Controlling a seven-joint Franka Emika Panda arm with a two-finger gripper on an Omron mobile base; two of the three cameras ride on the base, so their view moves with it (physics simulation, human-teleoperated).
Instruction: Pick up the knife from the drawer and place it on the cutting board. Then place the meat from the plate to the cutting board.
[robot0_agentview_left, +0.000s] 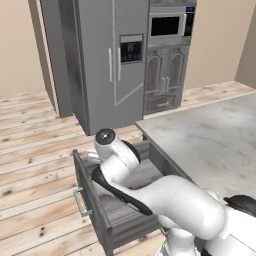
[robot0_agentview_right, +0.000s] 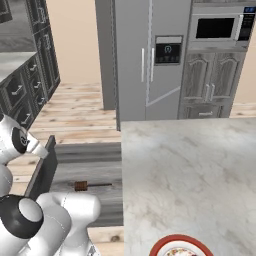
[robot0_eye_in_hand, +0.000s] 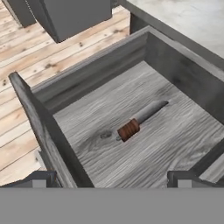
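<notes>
Gripper (robot0_eye_in_hand: 112, 181) over the pulled-out drawer (robot0_eye_in_hand: 183, 83) — fingers spread, grasping nothing.
The knife (robot0_eye_in_hand: 139, 119) lies flat on the drawer floor near its middle — reddish-brown handle toward the drawer front.

Walls: plain beige (robot0_agentview_left: 20, 45).
Floor: light wood planks (robot0_agentview_left: 35, 150), knotted.
Fridge: tall grey, 2 doors (robot0_agentview_left: 107, 60), dispenser panel on the right door.
Oven stack: microwave (robot0_agentview_right: 215, 28) above panelled grey cabinet doors (robot0_agentview_right: 210, 85).
Worktop: pale marbled slab (robot0_agentview_right: 190, 175).
Side cabinets: dark drawers (robot0_agentview_right: 22, 95).
</notes>
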